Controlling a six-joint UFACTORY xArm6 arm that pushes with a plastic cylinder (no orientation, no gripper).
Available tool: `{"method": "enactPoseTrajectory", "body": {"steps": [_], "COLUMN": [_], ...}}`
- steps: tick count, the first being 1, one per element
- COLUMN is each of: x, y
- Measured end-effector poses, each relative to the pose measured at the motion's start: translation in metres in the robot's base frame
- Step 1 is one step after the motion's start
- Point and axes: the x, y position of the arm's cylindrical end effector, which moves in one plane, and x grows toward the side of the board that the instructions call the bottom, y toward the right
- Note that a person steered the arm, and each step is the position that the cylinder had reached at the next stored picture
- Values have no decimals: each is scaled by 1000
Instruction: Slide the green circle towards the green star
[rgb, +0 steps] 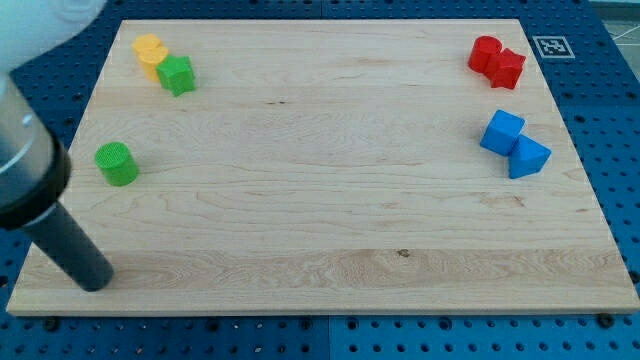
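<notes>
The green circle (117, 163) sits near the board's left edge, about halfway up. The green star (177, 75) lies at the view's top left, touching a yellow block (150, 54) on its upper left side. My tip (95, 283) rests on the board at the view's bottom left, well below the green circle and slightly to its left, not touching it. The dark rod rises from it toward the upper left.
Two red blocks (497, 60) sit together at the view's top right. Two blue blocks (514, 143) sit together at the right edge, lower down. The wooden board (330, 210) lies on a blue perforated base.
</notes>
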Motion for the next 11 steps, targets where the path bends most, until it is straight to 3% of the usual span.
{"method": "enactPoseTrajectory", "body": {"steps": [2, 11], "x": [-68, -170], "y": [-9, -11]}}
